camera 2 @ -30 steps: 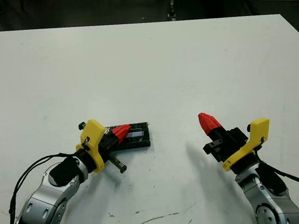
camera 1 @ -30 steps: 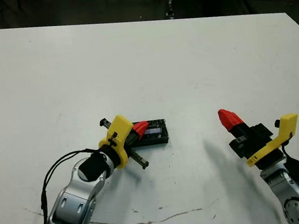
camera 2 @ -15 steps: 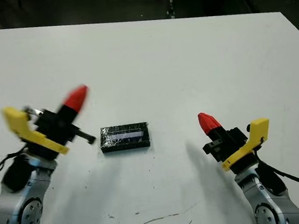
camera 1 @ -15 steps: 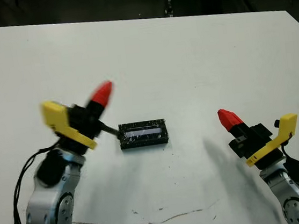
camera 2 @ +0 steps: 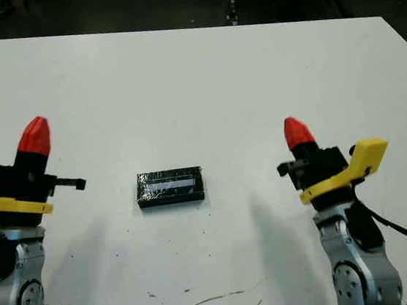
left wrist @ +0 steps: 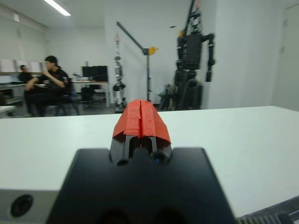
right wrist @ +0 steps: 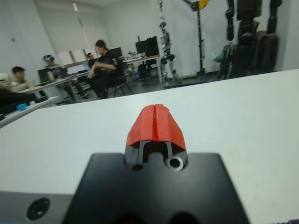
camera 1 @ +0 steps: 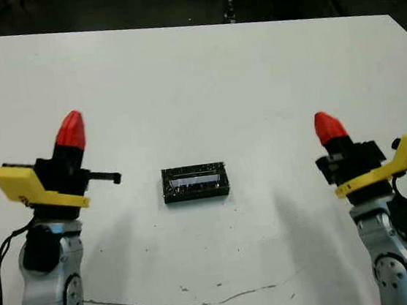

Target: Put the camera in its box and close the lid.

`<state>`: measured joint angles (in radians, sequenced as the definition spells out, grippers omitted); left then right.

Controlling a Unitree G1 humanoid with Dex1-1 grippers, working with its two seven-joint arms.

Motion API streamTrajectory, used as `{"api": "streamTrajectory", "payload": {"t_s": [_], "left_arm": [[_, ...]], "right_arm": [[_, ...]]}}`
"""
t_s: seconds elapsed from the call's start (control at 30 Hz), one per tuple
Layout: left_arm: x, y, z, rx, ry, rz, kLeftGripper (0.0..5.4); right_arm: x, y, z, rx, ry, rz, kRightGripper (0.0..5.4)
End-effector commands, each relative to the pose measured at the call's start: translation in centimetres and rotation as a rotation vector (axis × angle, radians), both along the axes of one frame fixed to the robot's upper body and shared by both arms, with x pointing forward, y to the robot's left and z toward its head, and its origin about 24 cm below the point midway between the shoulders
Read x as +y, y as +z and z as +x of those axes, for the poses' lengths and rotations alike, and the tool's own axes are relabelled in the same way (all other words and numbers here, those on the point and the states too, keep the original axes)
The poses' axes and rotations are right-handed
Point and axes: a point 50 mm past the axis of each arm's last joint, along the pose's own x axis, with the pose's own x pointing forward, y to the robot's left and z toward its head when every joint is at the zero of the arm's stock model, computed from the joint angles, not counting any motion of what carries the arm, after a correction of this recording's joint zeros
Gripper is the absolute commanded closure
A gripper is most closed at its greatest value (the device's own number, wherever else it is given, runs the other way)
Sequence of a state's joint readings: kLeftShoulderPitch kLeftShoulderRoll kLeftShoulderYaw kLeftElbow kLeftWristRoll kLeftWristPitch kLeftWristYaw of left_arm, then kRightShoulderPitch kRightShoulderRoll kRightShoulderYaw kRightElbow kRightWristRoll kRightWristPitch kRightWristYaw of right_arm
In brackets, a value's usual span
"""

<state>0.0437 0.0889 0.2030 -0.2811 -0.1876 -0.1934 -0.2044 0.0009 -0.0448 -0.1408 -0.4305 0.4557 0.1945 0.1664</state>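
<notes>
Box (camera 1: 195, 182): lying flat on the white table (camera 1: 202, 72), midway between the two arms, long side running left to right.
Lid (camera 2: 170, 186): sitting on top of the box, black and crinkly, looking flush all round.
Camera: not showing anywhere; presumably lying inside under the lid, though impossible to confirm.
Left gripper (camera 1: 70, 131): hanging well clear to the box's left, red tips pressed together, carrying nothing, pointing away over the table.
Right gripper (camera 2: 297, 132): hanging well clear to the box's right, red tips likewise pressed together and empty.
Beyond the table: people sitting at desks (right wrist: 100, 65), taking no part.
Step in hand: apparently finishing, with both arms standing off from a closed box.
Next move: probably only checking the lid's seating; pressing down gently on any raised corner, keeping the box from sliding.
</notes>
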Motion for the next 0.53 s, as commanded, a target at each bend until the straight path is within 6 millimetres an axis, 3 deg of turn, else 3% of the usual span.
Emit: {"api": "streamTrajectory", "payload": {"t_s": [0.03, 0.23, 0.53], "left_arm": [[0.4, -1.3, -0.2, 0.014, 0.045, 0.009, 5.36], [0.1, -2.6, 0.2, 0.029, 0.092, -0.048, 5.36], [-0.8, -2.7, 0.6, 0.059, 0.074, -0.07, 5.36]], "right_arm": [[0.0, -0.3, 0.3, 0.002, -0.039, -0.027, 5.4], [0.2, -1.0, 0.3, 0.031, -0.062, -0.067, 5.4], [0.4, -2.0, 0.0, 0.079, -0.049, -0.09, 5.4]]}}
